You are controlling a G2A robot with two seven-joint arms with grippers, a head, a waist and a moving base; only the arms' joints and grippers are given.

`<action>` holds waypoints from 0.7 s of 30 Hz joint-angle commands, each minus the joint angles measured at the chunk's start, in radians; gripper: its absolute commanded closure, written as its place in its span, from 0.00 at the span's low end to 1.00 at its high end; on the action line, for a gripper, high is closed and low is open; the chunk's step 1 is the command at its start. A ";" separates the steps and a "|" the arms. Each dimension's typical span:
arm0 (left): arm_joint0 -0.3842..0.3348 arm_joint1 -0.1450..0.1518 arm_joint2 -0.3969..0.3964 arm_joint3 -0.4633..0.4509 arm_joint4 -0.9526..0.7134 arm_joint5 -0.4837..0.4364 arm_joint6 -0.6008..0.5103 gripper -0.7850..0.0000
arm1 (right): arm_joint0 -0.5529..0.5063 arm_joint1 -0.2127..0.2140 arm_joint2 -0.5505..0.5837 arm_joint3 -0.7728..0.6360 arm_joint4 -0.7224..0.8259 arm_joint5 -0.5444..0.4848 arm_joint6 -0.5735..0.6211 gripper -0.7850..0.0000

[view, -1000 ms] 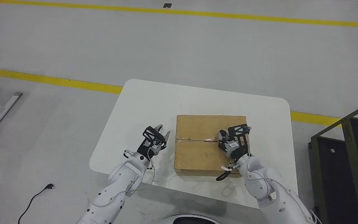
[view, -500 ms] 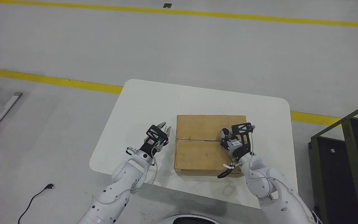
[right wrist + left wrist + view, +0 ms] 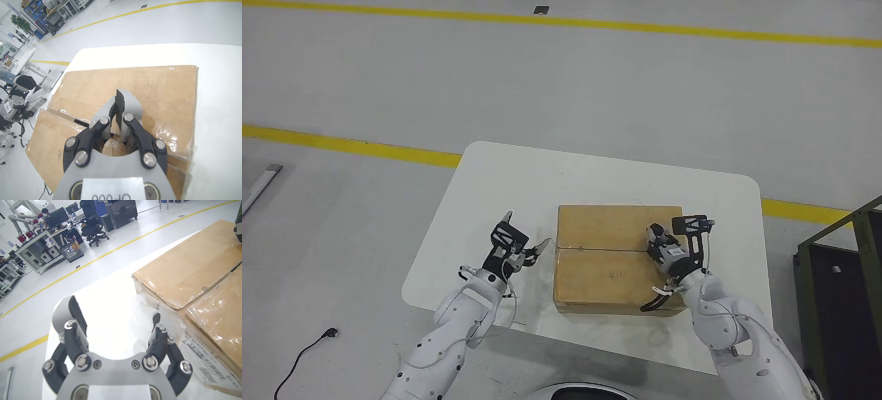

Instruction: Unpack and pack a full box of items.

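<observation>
A closed brown cardboard box (image 3: pixel 617 258) lies in the middle of the white table (image 3: pixel 492 180), its two top flaps meeting at a seam (image 3: pixel 592 249) with clear tape over them. My left gripper (image 3: pixel 524 230) is just off the box's left side, above the tabletop, open and empty. In the left wrist view the left gripper (image 3: pixel 116 315) has its jaws spread wide, with the box (image 3: pixel 189 275) beside them. My right gripper (image 3: pixel 657 243) hovers over the right end of the seam. In the right wrist view the right gripper (image 3: pixel 118 106) is shut above the box (image 3: pixel 160 91) with nothing held.
The table's front edge (image 3: pixel 622 345) runs close in front of the box, and bare tabletop lies to the left and far side. A dark green metal rack (image 3: pixel 842 280) stands off the table's right. Yellow floor lines (image 3: pixel 342 145) cross beyond it.
My left gripper has spread its fingers wider beside the box's left side. My right gripper has shifted a little toward the box's right edge, still shut.
</observation>
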 commanded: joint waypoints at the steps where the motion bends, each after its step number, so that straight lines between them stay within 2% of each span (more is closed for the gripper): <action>1: -0.008 -0.003 -0.001 -0.002 0.001 0.007 -0.005 0.00 | -0.004 0.000 0.005 0.004 0.000 -0.003 0.005 1.00; 11: -0.071 -0.022 0.025 0.000 0.031 0.044 0.014 0.00 | -0.018 -0.001 0.013 0.006 -0.019 0.001 0.000 1.00; 21: -0.125 -0.044 0.049 -0.016 0.021 0.050 0.031 0.00 | -0.046 0.000 0.069 -0.039 -0.012 0.028 -0.009 1.00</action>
